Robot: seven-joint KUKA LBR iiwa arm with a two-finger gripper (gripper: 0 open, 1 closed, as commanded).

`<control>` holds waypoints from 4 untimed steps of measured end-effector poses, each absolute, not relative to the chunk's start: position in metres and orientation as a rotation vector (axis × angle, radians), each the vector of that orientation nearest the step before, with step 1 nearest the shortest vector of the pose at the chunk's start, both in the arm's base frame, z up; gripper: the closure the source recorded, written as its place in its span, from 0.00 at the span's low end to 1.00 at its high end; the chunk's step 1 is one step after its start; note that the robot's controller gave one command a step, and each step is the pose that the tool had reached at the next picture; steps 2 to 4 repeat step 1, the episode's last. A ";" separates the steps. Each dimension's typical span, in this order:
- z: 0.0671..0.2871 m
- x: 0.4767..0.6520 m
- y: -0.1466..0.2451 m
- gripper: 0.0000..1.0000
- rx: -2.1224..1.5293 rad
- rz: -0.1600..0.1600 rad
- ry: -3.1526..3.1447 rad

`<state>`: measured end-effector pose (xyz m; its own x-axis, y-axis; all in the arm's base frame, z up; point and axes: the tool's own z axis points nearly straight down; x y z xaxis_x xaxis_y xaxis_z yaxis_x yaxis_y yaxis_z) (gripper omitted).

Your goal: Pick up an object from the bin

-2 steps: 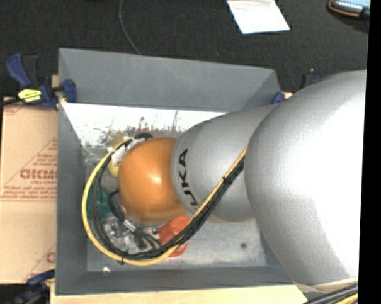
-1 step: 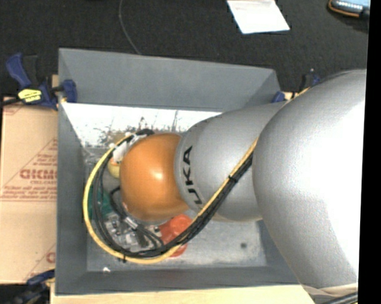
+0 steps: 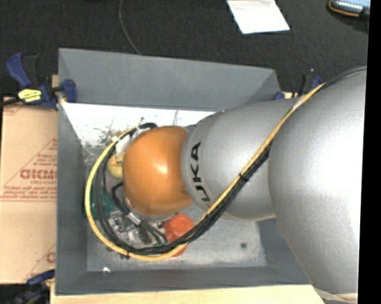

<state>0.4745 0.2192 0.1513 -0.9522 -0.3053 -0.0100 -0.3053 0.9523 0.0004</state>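
My gripper (image 3: 127,225) reaches down into the left half of the bin, and just its metal body shows beneath the arm's orange cover. An orange-red rounded thing (image 3: 178,226) lies right beside it on the bin floor. To its left a green thing (image 3: 104,205) peeks out against the bin's left wall. A pale yellow thing (image 3: 116,168) sits further back, half hidden by the cover. What lies directly under the gripper is hidden.
The big silver arm with its orange cover and looping cables hides most of the bin's middle and right. Bare grey floor shows along the front of the bin and at the front right.
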 end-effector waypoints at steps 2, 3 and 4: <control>0.187 0.475 0.219 1.00 -0.483 0.005 3.089; 0.187 0.475 0.219 1.00 -0.483 0.005 3.089; 0.187 0.475 0.219 1.00 -0.483 0.005 3.089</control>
